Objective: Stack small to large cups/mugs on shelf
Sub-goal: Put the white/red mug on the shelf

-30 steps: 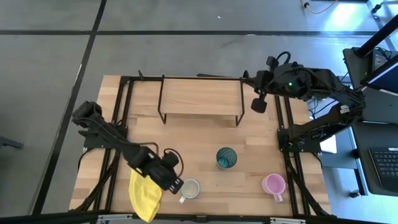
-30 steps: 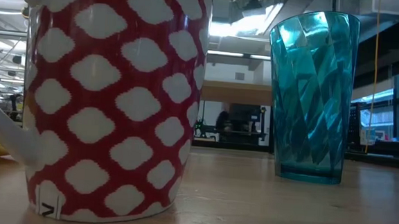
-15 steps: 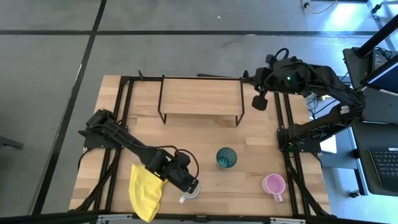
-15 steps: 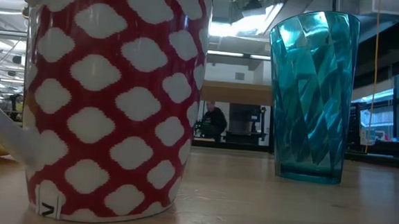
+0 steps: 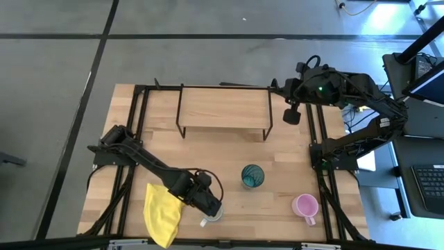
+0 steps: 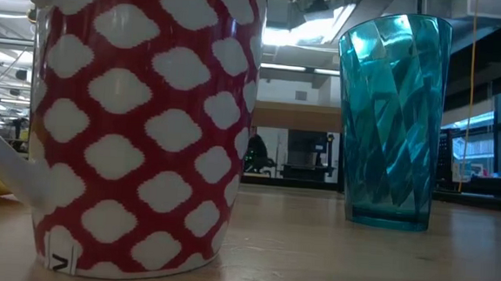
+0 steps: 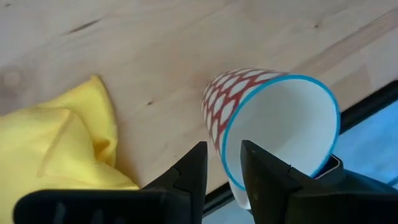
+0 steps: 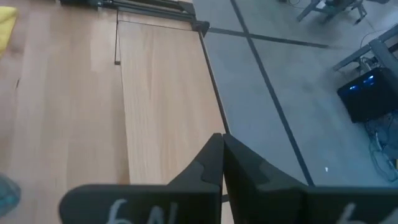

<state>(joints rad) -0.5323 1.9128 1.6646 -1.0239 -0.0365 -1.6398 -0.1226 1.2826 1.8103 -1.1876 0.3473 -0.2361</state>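
a small label on the red-and-white mug (image 6: 138,125) reads "v".

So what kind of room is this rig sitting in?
Probably a robotics lab or workshop: bare concrete floor with taped lines, a keyboard on a bench beside the table, and open-plan workspace behind.

Pretty even, bright overhead light on the table (image 5: 291,163) with only soft shadows, though the low view is backlit by ceiling lights (image 6: 305,30) glaring at about 12 o'clock, leaving the teal cup (image 6: 389,123) glowing and the room behind soft.
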